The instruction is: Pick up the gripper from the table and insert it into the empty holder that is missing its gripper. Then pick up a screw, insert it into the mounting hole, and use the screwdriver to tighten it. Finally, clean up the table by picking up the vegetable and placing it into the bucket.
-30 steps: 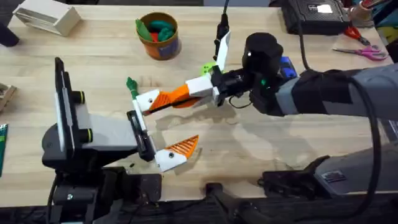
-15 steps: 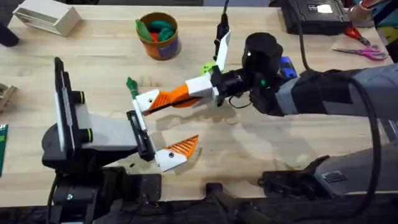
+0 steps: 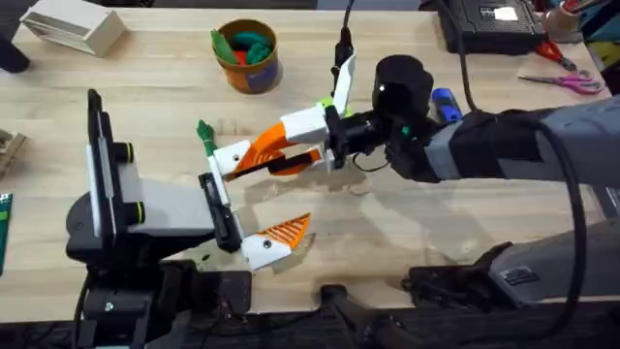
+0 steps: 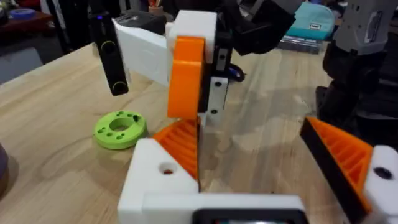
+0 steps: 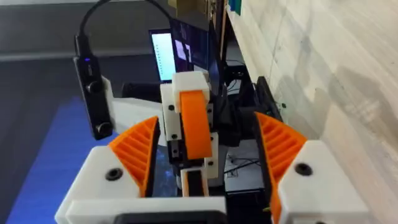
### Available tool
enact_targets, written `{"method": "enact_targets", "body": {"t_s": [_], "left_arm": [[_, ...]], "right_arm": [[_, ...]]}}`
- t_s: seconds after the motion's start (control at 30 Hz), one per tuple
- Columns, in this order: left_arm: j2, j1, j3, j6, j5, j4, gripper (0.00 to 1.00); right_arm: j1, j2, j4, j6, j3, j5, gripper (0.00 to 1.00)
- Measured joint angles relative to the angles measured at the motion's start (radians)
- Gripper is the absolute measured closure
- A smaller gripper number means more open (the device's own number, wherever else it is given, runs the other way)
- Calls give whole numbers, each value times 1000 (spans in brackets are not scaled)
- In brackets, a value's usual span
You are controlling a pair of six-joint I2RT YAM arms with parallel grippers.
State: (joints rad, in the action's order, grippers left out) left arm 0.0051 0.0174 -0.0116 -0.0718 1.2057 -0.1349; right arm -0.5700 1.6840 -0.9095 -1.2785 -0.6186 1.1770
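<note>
Overhead, the left gripper (image 3: pixel 279 189) is lying wide open, empty, offering its holder (image 3: pixel 231 157) to the right gripper (image 3: pixel 254 163); at the left wrist, the orange pad (image 4: pixel 180 146) is sitting against that holder, apparently awaiting a screw; at the right wrist, spread fingers (image 5: pixel 134 155) are straddling it.

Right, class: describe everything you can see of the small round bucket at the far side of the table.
The bucket is a small round tub with an orange-yellow rim and wall and a blue band around its side; it looks like plastic. It stands upright and open-topped on the wooden table, towards the far edge. Green, teal and red toy pieces lie inside. Nothing else touches it.
</note>
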Motion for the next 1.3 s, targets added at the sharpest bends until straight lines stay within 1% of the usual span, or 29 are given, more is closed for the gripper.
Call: {"method": "enact_targets", "body": {"t_s": [0.13,0.2,0.23,0.3,0.37,0.5,0.6,0.67,0.77,0.87,1.0,1.03,1.17,1.3], "left_arm": [[0,0,0,0,0,0,15],[0,0,0,0,2,0,16],[0,0,0,0,2,0,16],[0,0,0,0,2,0,15],[0,0,0,0,2,0,15],[0,0,0,0,2,0,15],[0,0,0,0,3,0,16],[0,0,0,0,3,0,15],[0,0,0,0,3,0,15],[0,0,0,0,3,0,15],[0,0,0,0,3,0,15],[0,0,0,0,3,0,15],[0,0,0,0,3,0,15],[0,0,0,0,3,0,16]], "right_arm": [[18,-7,12,24,0,-3,193],[41,-31,74,55,0,-2,191],[90,-100,295,140,-21,-4,190],[127,-151,486,226,-53,-11,189],[164,-203,713,339,-106,-31,189],[219,-282,1154,584,-250,-128,190],[238,-312,1420,758,-381,-234,187],[240,-316,1569,860,-474,-320,187],[234,-316,1742,971,-598,-475,187],[221,-309,1859,1050,-702,-634,187],[181,-260,1981,1121,-828,-830,188],[149,-194,2068,1151,-914,-948,186],[126,-101,2121,1178,-1021,-1035,188],[121,-57,2123,1197,-1065,-1083,188]]}}
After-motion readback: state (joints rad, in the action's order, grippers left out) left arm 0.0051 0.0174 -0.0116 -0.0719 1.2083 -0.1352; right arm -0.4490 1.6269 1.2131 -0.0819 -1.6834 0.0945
